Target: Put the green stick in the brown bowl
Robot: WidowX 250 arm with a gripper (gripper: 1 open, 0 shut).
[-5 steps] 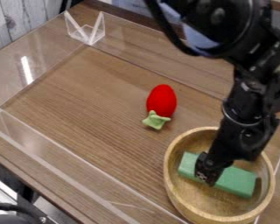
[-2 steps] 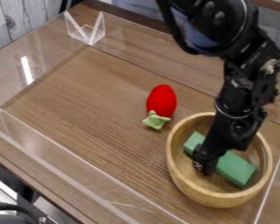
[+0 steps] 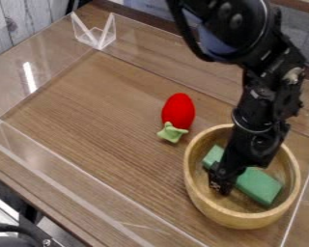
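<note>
Fingers (image 3: 224,179): I read them as spread apart, pointing straight down inside the brown bowl (image 3: 209,202), tips right at the green stick (image 3: 258,185); I cannot make out whether they touch it, and nothing hangs from them.

Green stick: lies flat on the bowl's floor, running from the far-left under the fingers out toward the bowl's right side.

Brown bowl: round, wooden, sits on the desk (image 3: 93,106) at the near right, close to the clear wall there.

Arm (image 3: 261,87): black, comes down into the bowl from the upper right.

Red object (image 3: 180,109): rounded, stands on the desk left of the bowl and a little behind it, apart from its rim, with a small green piece (image 3: 172,134) at its base.

Clear stand (image 3: 94,32): well away from the bowl, at the far left of the desk.
</note>
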